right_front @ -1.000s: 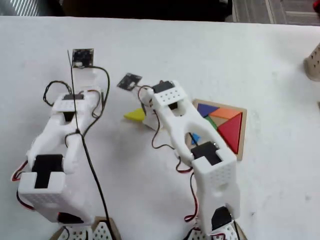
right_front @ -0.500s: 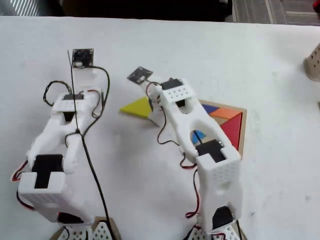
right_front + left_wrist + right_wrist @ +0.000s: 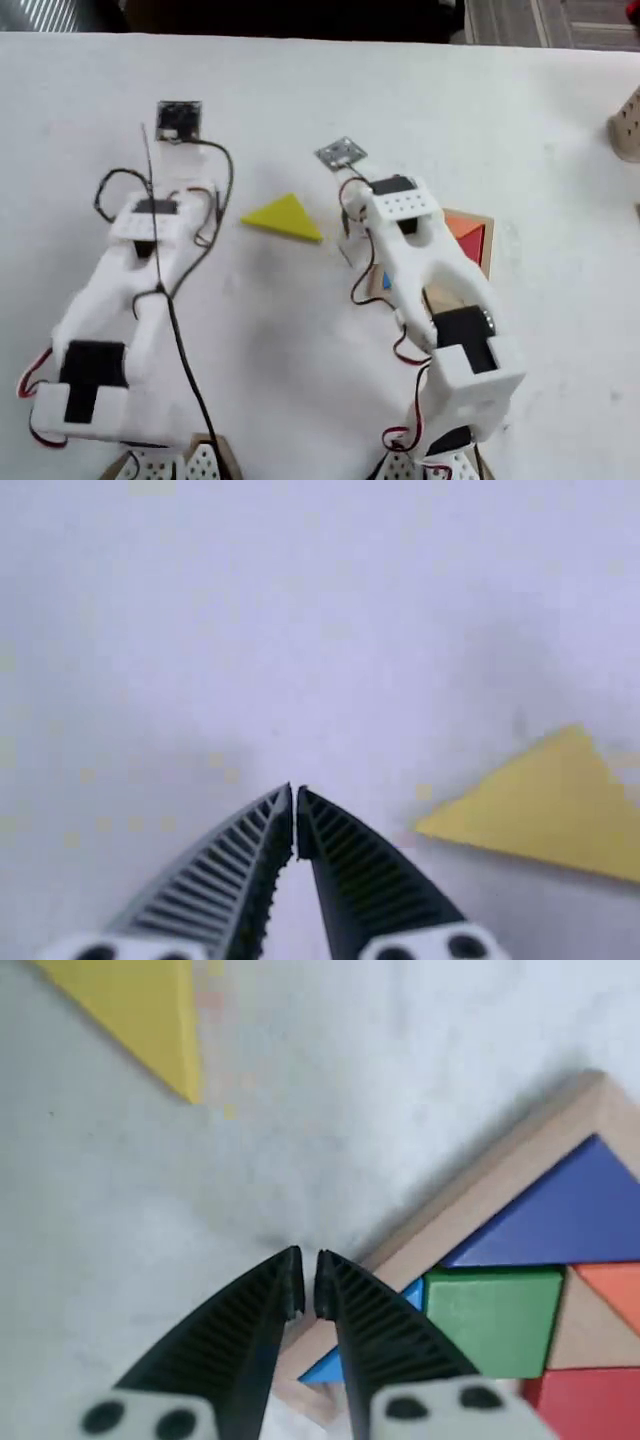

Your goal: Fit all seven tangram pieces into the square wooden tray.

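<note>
A white tabletop (image 3: 450, 100) carries the square wooden tray (image 3: 480, 1198), which holds a blue triangle (image 3: 560, 1215), a green square (image 3: 488, 1315) and red and orange pieces. A flat yellow triangle (image 3: 285, 217) lies outside the tray, apart from its rim. The right gripper (image 3: 303, 1288) is at that rim, fingers together and empty. The left gripper (image 3: 295, 825), also closed on nothing, is beyond the yellow triangle from the tray.

Yellow triangle (image 3: 285, 217) lies flat outside the partly filled wooden tray (image 3: 480, 1190).
</note>
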Robot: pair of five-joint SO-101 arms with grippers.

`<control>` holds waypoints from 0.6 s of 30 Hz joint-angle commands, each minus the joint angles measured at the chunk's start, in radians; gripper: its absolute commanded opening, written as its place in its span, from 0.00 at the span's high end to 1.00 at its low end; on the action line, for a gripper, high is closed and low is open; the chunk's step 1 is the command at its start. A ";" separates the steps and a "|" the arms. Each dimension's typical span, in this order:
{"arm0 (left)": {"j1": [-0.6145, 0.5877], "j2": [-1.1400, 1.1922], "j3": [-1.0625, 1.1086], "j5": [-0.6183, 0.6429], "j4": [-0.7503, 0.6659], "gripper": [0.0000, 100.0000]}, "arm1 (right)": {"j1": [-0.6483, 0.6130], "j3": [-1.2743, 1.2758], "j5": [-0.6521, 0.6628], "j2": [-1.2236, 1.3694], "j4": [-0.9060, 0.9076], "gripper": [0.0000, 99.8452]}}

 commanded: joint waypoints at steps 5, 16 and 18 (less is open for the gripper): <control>0.185 -0.081 0.017 0.509 -0.003 0.74 | 0.097 0.061 -0.049 -0.065 -0.015 0.94; 0.282 0.363 -0.364 0.842 0.018 0.73 | 0.094 0.077 -0.046 -0.062 -0.053 0.94; 0.274 0.390 -0.423 0.844 0.072 0.73 | 0.087 0.077 -0.046 -0.062 -0.062 0.94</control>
